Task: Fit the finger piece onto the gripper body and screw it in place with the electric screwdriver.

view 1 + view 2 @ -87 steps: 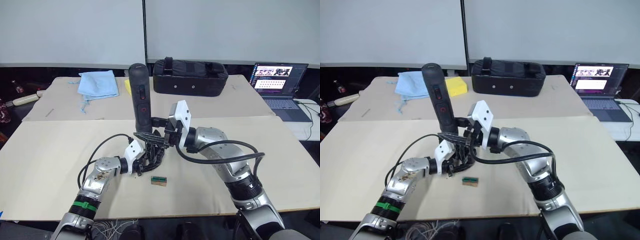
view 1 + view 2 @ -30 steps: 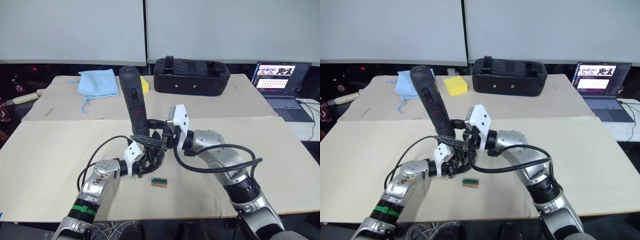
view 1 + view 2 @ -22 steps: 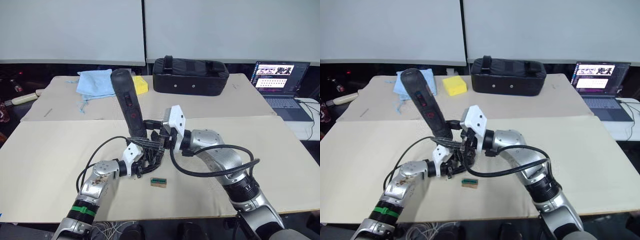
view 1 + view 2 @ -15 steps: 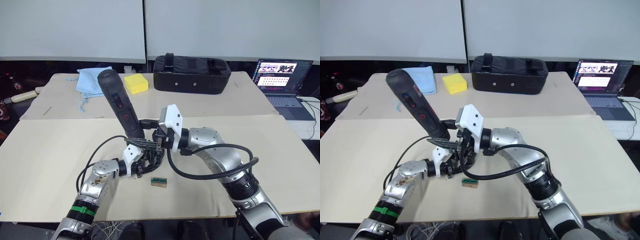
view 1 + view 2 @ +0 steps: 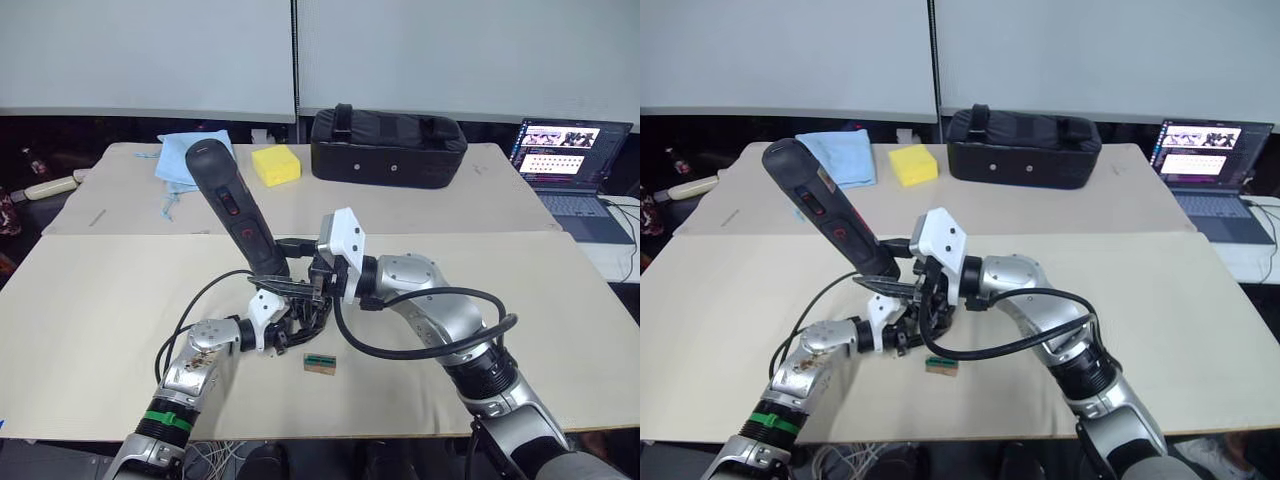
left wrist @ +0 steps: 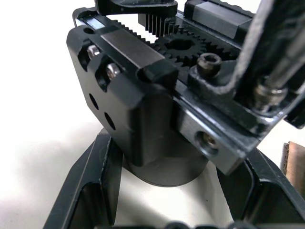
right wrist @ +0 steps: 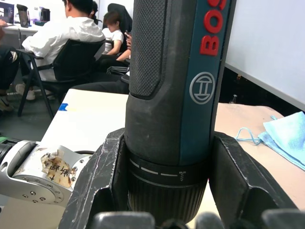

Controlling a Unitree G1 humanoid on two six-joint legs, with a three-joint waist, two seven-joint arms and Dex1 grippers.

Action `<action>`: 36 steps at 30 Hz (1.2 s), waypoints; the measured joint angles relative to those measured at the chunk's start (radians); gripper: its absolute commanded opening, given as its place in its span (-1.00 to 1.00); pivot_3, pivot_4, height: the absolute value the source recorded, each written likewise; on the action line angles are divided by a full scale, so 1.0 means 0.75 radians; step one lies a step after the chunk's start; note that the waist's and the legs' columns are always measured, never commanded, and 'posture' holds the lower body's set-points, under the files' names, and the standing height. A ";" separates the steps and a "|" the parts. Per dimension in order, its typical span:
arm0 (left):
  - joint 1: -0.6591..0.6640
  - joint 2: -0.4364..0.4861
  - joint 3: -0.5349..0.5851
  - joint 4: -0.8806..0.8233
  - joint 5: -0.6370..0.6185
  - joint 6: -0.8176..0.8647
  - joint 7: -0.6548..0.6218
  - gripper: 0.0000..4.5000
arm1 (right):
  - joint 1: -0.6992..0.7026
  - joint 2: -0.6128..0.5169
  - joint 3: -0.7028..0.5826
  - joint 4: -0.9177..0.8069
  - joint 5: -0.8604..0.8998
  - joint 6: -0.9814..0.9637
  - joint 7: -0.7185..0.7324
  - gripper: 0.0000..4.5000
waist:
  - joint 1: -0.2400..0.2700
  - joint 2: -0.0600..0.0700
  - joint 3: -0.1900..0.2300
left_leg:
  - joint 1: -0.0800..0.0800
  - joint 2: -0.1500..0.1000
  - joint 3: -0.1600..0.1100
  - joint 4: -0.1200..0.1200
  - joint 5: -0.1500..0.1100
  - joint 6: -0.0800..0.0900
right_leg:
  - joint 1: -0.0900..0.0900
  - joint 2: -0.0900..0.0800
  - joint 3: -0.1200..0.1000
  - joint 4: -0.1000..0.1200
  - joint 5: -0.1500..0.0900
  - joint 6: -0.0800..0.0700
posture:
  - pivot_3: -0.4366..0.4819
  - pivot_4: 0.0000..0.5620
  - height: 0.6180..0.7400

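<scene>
A beige tabletop (image 5: 90, 300) is seen from the robot's head, with both arms meeting near its middle. The left pincer (image 5: 290, 318) is closed around the gripper body (image 6: 157, 95), a small black block held just above the tabletop; in the left wrist view its two black fingers (image 6: 90, 186) press against the round base of the block, and gear teeth, a toothed rack and several screw heads are visible on top. The right pincer (image 5: 925, 285) is clamped on the electric screwdriver (image 5: 235, 205), a long black tool with red markings that leans up and away toward the robot's left, its lower end down at the gripper body. In the right wrist view the tool's barrel (image 7: 176, 95) is wedged tightly between the two fingers.

A flat black pointed piece, one of the right pincer's own two fingers, is closed on the screwdriver above the gripper body. Whether the finger piece is fully seated cannot be told, and the bit's contact with a screw is hidden. The fitting step appears done and the screwing appears under way or about to begin; tightening is what is left.

A small green and tan block (image 5: 318, 362) lies on the tabletop just beside the gripper body. Farther back are a blue cloth (image 5: 180, 160), a yellow sponge (image 5: 276, 162), a black bag (image 5: 388, 147) and an open laptop (image 5: 570, 150).
</scene>
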 measured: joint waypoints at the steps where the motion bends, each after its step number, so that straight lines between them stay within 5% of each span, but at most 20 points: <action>1: 0.000 0.000 -0.001 0.000 0.001 0.000 0.003 0.02 | 0.002 0.000 -0.002 0.000 0.000 0.000 0.001 -0.14 | 0.000 0.000 0.000 | 0.000 0.000 0.000 0.000 0.000 0.000 | 0.000 0.000 0.000 0.000 0.000 0.000 | -0.05 -0.47 1.00; 28: -0.009 -0.011 -0.006 -0.009 -0.002 0.043 0.039 0.02 | 0.052 -0.041 -0.047 -0.015 0.007 -0.059 0.085 -0.14 | 0.012 0.001 0.000 | 0.001 0.000 0.000 0.001 0.000 0.000 | 0.001 -0.005 -0.011 0.001 0.000 0.000 | -0.05 -0.47 1.00; 36: -0.009 -0.008 -0.006 -0.024 0.000 -0.005 0.041 0.02 | -0.029 -0.034 -0.173 0.049 0.130 0.026 0.191 -0.14 | 0.015 -0.002 0.012 | -0.021 0.000 0.002 0.007 0.008 0.013 | -0.011 -0.001 -0.011 0.003 0.006 -0.002 | -0.05 -0.47 1.00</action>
